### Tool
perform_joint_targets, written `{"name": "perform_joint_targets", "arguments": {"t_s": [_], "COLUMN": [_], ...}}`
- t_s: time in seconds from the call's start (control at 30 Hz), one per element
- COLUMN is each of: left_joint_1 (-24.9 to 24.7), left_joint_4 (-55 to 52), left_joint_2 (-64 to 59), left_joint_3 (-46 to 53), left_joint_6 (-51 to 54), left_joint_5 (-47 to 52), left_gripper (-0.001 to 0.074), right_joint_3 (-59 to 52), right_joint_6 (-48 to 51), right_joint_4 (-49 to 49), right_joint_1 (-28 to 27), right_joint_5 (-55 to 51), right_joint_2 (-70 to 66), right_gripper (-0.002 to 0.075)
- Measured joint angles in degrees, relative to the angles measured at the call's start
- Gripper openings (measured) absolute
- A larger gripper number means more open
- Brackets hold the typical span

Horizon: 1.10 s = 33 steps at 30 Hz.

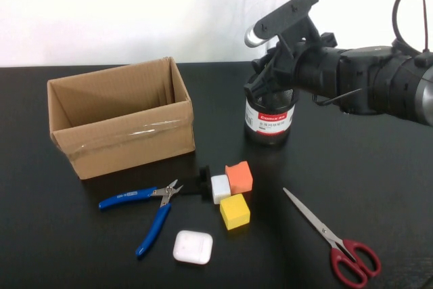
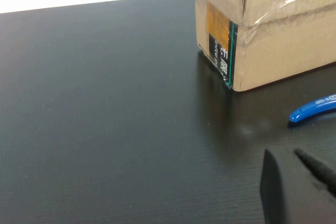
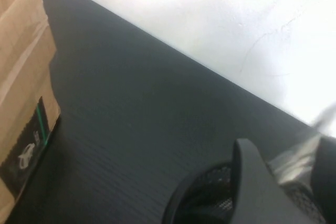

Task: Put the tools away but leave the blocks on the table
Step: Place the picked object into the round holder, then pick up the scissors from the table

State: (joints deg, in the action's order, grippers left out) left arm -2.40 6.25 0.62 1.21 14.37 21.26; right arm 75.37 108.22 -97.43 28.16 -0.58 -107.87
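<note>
- Progress: nothing visibly stowed. The cardboard box (image 1: 122, 120) shows no tool inside.
- Pliers (image 1: 152, 201) lie on the table (image 1: 379, 187), in front of the mesh cup (image 1: 270, 123) and to its left. Scissors (image 1: 338, 238) lie in front, to its right.
- Screwdriver not clearly found. A metal glint at the cup mouth may be it.
- Orange block (image 1: 239, 176), yellow block (image 1: 235, 211) and white block (image 1: 220, 187) sit clustered just in front of the cup, as required.
- Right gripper (image 1: 270, 89) hovers directly over the cup. It is part open and holds nothing yet.
- Left gripper (image 2: 299, 182) is clenched and empty, well left of the cup, near the pliers' handle.
</note>
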Motion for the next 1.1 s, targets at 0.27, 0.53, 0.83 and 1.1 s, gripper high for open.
{"name": "perform_joint_targets", "arguments": {"t_s": [0.27, 0.53, 0.83, 1.1], "left_joint_1": [0.0, 0.0, 0.0, 0.0], "left_joint_4": [0.0, 0.0, 0.0, 0.0], "left_joint_2": [0.0, 0.0, 0.0, 0.0], "left_joint_3": [0.0, 0.0, 0.0, 0.0], "left_joint_6": [0.0, 0.0, 0.0, 0.0], "left_joint_5": [0.0, 0.0, 0.0, 0.0], "left_gripper": [-0.0003, -0.0003, -0.0003, -0.0003], "right_joint_3": [0.0, 1.8, 0.0, 0.0], "right_joint_6": [0.0, 9.01, 33.14, 56.93], "right_joint_4": [-0.1, 4.97, -0.08, -2.06], "right_joint_1": [0.0, 2.38, 9.92, 20.65], "right_joint_5": [0.1, 4.16, 17.21, 36.1], "right_joint_2": [0.0, 12.04, 15.44, 17.87], "right_gripper": [0.0215, 0.0201, -0.0005, -0.0005]}}
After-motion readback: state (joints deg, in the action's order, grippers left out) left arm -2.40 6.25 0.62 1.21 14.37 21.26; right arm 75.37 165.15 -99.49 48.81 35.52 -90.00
